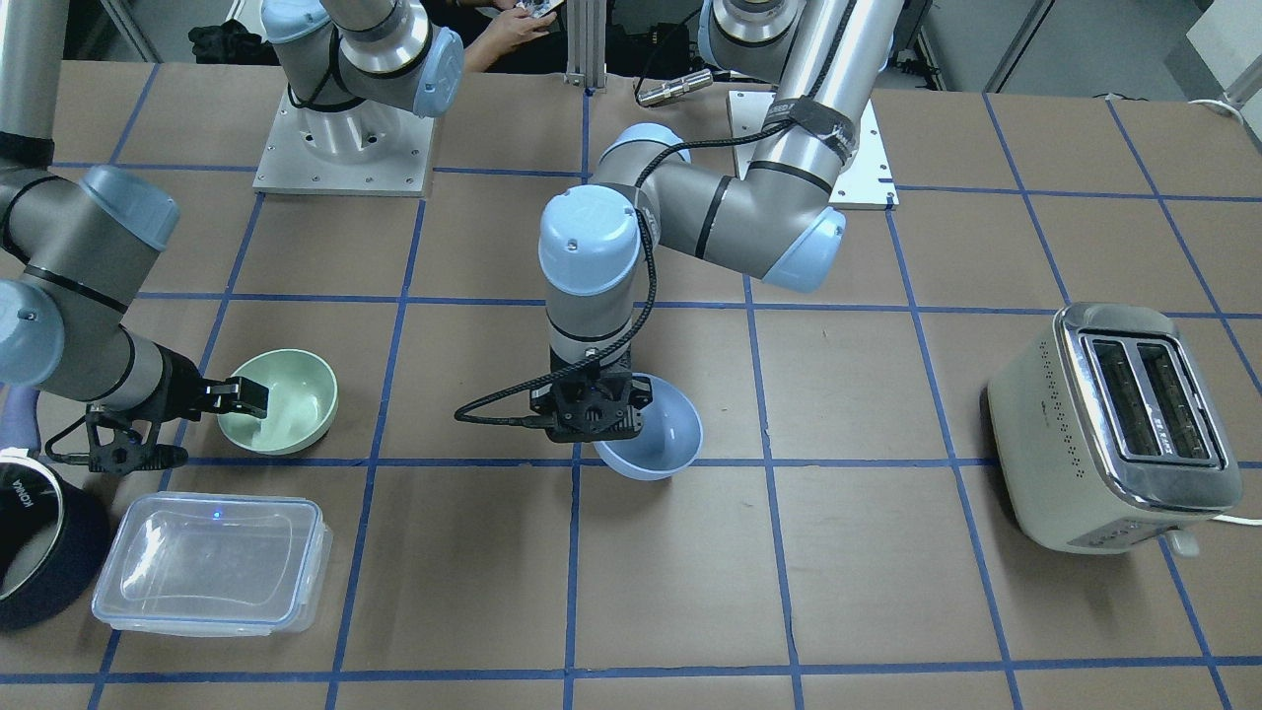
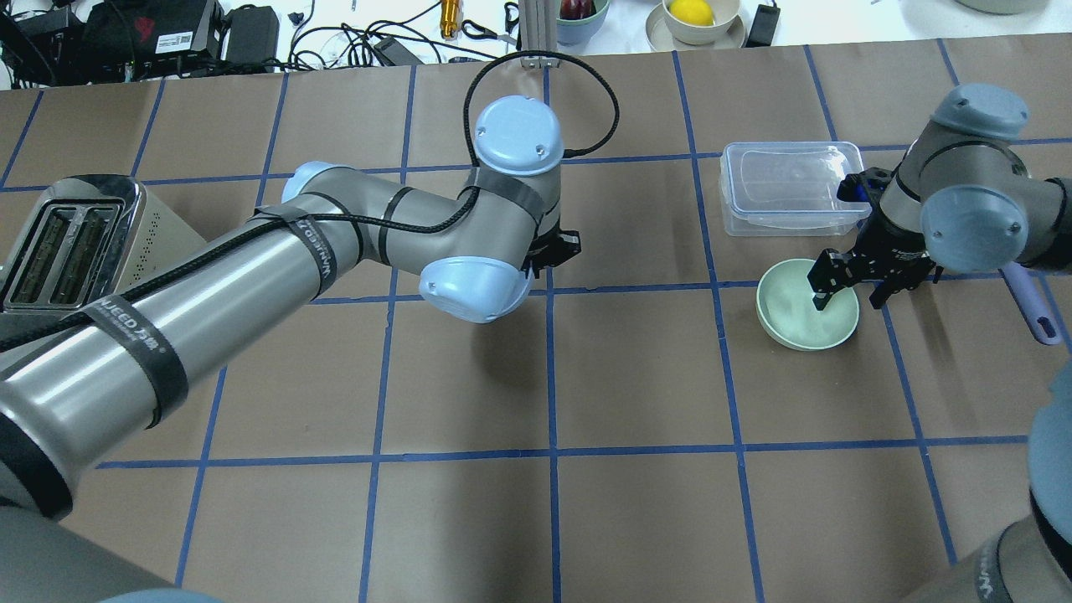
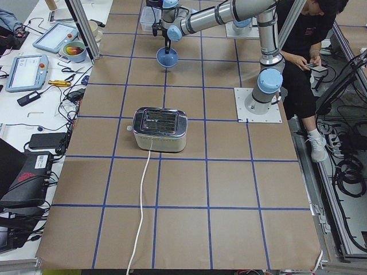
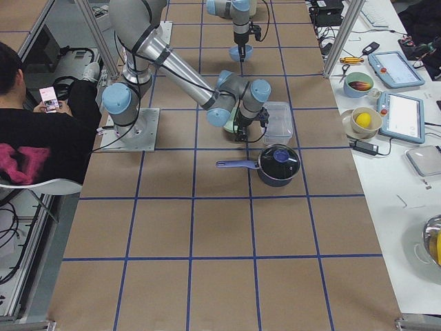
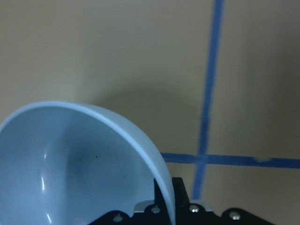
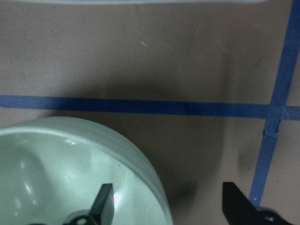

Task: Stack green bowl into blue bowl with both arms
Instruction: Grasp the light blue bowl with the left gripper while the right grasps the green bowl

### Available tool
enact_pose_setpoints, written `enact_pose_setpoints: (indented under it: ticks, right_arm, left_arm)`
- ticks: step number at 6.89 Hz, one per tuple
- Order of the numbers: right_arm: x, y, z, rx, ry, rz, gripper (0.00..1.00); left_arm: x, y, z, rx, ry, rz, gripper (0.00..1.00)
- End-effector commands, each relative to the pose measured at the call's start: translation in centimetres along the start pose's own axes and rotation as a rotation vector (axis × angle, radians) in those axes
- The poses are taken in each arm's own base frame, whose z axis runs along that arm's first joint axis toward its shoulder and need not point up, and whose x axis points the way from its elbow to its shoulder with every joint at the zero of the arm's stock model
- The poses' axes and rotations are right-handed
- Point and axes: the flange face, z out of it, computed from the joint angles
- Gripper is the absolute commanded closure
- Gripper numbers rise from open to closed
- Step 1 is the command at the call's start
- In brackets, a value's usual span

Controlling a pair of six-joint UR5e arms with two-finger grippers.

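You won't find the blue bowl (image 1: 663,434) overhead: the left arm (image 2: 377,234) hides it completely under its wrist. Look from across the table and there it is, mid-table and tilted, its rim pinched in the left gripper (image 1: 594,412). The left wrist camera gives you one outer finger (image 5: 168,192) against the wall, and the inner one shows inside the bowl. On the other side, the right gripper (image 2: 847,295) stands wide, one finger inside the green bowl (image 2: 791,322) and one outside, straddling the rim without clamping. That bowl sits on the table (image 1: 887,592) near the clear plastic container (image 1: 212,572). The dark saucepan (image 4: 279,164) is cut off in the front view. Count: two bowls, two arms, one container, one saucepan, one toaster (image 1: 1114,424).
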Motion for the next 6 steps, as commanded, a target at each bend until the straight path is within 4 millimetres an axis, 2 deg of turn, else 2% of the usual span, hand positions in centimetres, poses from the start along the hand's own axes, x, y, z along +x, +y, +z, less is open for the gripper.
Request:
enact_pose_setpoints:
  ticks: [1, 2, 3, 4, 5, 6]
  right_arm:
    - [-0.1, 0.0, 0.2, 0.004, -0.006, 0.000, 1.00]
    - [0.0, 0.1, 0.0, -0.001, -0.002, -0.003, 1.00]
    - [-0.1, 0.2, -0.3, 0.000, -0.001, -0.002, 1.00]
    - [0.0, 0.2, -0.6, -0.002, -0.001, 0.000, 1.00]
    - [0.0, 0.2, -1.0, -0.003, -0.001, 0.000, 1.00]
    - [0.0, 0.2, -2.1, -0.003, -0.003, 0.000, 1.00]
  left_arm:
    - [3.3, 0.2, 2.2, -0.009, -0.005, -0.007, 0.92]
    - [5.0, 0.6, 2.5, -0.003, -0.005, 0.014, 0.92]
    - [5.7, 0.3, 2.8, 0.001, 0.000, 0.007, 0.52]
    - [5.7, 0.2, 2.7, 0.006, -0.002, 0.025, 0.01]
    - [5.2, -0.5, 0.6, 0.055, -0.011, 0.067, 0.00]
    - [3.7, -2.5, -2.4, 0.094, 0.002, 0.093, 0.00]
